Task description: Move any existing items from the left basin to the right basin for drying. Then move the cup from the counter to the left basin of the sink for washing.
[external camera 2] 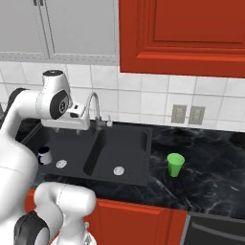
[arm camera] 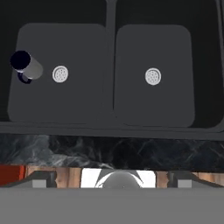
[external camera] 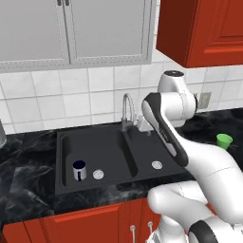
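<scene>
Gripper [arm camera: 112, 181] hung high over the sink's [external camera: 64, 187] front edge, jaws spread wide, holding nothing. White mug [external camera: 79, 170] stood upright in the left basin [external camera: 102, 152], just beside its drain [external camera: 98, 174], handle facing the front wall. Right basin [external camera: 147, 154] held nothing; green cup [external camera 2: 175, 165] sat on the counter [external camera 2: 210, 184], well apart. Risks, as a judgement — the mug was near the basin's left wall, so a descending finger could clip the rim or handle and tip it; the faucet [external camera 2: 92, 107] stood close to the arm's path.
</scene>
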